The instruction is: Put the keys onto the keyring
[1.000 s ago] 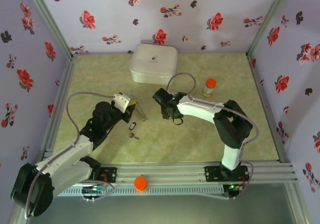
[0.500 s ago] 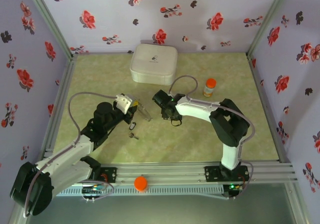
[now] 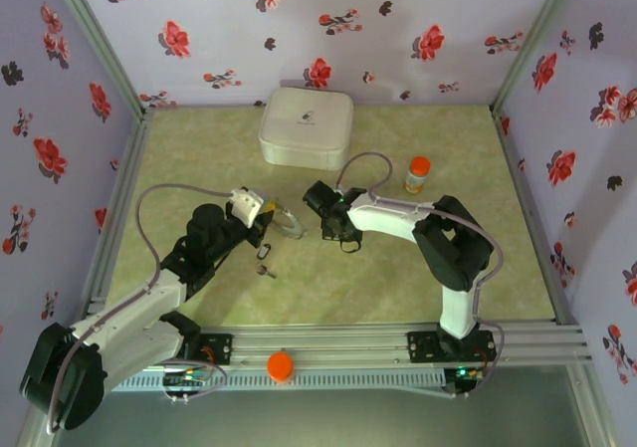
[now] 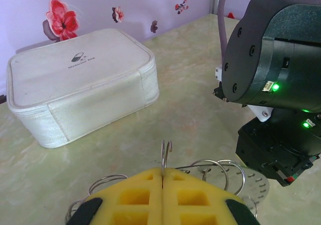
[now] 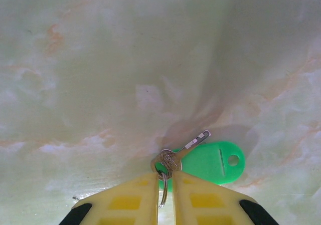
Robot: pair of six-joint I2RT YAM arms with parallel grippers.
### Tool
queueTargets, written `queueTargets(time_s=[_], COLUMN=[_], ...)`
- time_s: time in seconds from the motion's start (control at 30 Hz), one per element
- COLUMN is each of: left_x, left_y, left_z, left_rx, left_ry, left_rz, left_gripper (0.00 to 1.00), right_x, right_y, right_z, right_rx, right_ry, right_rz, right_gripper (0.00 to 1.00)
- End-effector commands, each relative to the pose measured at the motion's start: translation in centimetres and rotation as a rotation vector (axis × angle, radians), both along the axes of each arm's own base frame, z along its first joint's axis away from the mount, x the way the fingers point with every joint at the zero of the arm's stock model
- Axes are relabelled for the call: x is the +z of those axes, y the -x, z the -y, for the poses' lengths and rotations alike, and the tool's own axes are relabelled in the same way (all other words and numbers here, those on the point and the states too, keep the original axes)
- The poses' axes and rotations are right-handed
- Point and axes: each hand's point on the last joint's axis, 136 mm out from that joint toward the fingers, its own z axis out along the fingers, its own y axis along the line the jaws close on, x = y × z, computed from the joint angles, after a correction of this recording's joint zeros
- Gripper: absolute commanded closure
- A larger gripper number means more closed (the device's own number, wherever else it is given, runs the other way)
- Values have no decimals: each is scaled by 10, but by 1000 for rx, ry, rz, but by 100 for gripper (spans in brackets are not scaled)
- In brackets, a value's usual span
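Observation:
My left gripper [image 4: 162,174] is shut on a thin wire loop of the keyring [image 4: 165,154], which stands upright from its yellow fingertips [image 4: 135,195]. More wire loops [image 4: 213,167] and a slotted metal disc [image 4: 257,186] lie behind. From above, the keyring [image 3: 287,225] juts right of the left gripper [image 3: 265,215]. My right gripper [image 5: 164,182] points down at the table, its yellow fingers nearly together around the small ring [image 5: 163,187] of a silver key [image 5: 173,159] lying on a green tab [image 5: 213,162]. A slim dark key [image 3: 264,255] lies on the table below the left gripper.
A white rounded-square case [image 3: 306,125] stands at the back centre and shows close in the left wrist view [image 4: 75,84]. An orange-capped bottle [image 3: 419,174] stands back right. The right arm's black wrist [image 4: 276,59] hangs close to the right of the keyring.
The right gripper's jaws have narrowed around the key's small ring, and it has lowered slightly. The left gripper has swung the keyring a little toward the right arm.

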Motion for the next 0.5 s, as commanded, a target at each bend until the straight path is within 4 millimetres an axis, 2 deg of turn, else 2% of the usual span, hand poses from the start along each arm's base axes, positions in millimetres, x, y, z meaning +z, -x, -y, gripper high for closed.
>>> queueTargets(time_s=[0.0,0.17,0.23,0.47], left_x=[19,18,18,19], left_y=[0,0,0,0], left_z=[6,6,6,6], left_rx=[-25,-26,-26,-26], left_ry=[27,25,25,23], left_rz=[54,53,52,53], left_gripper=[100,100,100,100], right_x=[-4,-6,-6,-5], right_y=[-1,0,0,-1], right_z=[6,6,6,6], right_rx=[-22,-20,-20,-20], right_ry=[33,32,28,29], right_rz=[13,10,11,10], right_gripper=[85,87,92,90])
